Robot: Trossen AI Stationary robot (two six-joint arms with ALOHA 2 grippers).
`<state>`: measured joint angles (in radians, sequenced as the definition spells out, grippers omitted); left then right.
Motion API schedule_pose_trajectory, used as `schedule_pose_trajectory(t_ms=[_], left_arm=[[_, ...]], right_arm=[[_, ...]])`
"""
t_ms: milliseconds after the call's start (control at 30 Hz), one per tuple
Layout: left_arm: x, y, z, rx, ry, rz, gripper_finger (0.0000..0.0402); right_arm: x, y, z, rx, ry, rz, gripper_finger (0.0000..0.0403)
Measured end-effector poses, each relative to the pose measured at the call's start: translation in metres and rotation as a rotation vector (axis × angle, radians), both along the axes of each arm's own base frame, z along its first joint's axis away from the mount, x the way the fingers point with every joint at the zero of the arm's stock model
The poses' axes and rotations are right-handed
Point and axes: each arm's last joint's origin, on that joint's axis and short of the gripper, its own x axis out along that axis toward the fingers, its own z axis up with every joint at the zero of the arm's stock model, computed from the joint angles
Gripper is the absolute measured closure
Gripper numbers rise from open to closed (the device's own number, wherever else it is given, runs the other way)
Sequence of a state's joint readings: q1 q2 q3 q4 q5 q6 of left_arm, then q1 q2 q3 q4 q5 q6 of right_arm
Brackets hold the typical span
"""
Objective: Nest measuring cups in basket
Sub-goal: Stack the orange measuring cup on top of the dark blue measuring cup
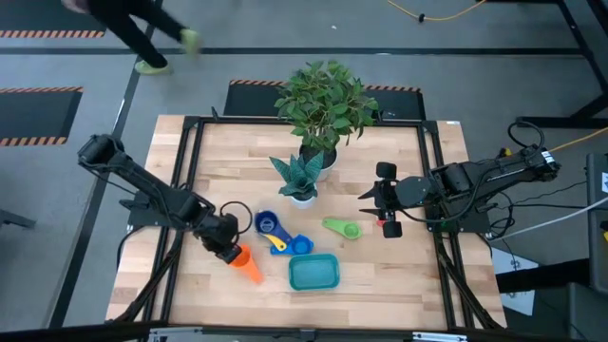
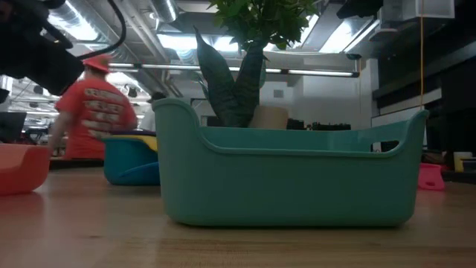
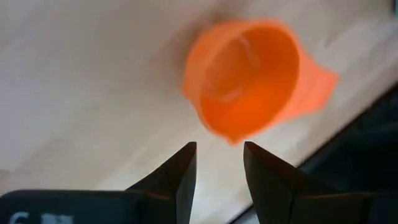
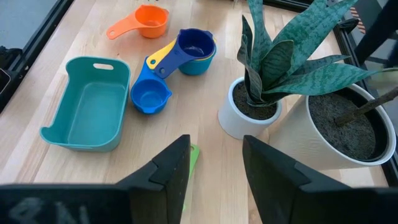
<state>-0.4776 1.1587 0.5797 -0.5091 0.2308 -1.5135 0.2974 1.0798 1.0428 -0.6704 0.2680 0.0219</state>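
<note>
The teal basket (image 1: 313,273) (image 4: 90,112) (image 2: 286,175) stands near the table's near edge. To its left, the orange cup (image 1: 247,264) (image 3: 249,78) rests on the wood, open side up. My left gripper (image 1: 228,249) (image 3: 217,165) hovers open just left of it, touching nothing. A dark blue cup and a yellow cup sit nested in a light blue cup (image 1: 271,225) (image 4: 196,50). Another blue cup (image 1: 301,245) (image 4: 150,96) stands beside them. The green cup (image 1: 344,228) (image 4: 193,155) lies right of these, partly hidden by a finger in the right wrist view. My right gripper (image 1: 385,204) (image 4: 214,168) is open above the table, right of the green cup.
A small snake plant in a white pot (image 1: 299,180) (image 4: 255,109) and a large leafy plant in a white pot (image 1: 323,104) (image 4: 348,124) stand at the table's far middle. A small red object (image 1: 389,227) (image 2: 430,177) shows under the right gripper. A person in red (image 2: 93,112) is beyond the table.
</note>
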Motion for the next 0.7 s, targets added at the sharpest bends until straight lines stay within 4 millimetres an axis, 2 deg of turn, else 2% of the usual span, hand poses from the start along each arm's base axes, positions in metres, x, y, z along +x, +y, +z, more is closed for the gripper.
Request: schedule_pose_trajectory(t_ms=[300,700], left_arm=[[0.001,0.000,-0.004,0.074,-0.003,0.053,0.0276],[0.008,-0.005,-0.025,0.120,0.088,0.046,0.0276]], right_arm=[[0.000,0.000,0.000,0.000,0.000,0.000,0.0250],[0.000,0.000,0.000,0.000,0.000,0.000,0.0250]])
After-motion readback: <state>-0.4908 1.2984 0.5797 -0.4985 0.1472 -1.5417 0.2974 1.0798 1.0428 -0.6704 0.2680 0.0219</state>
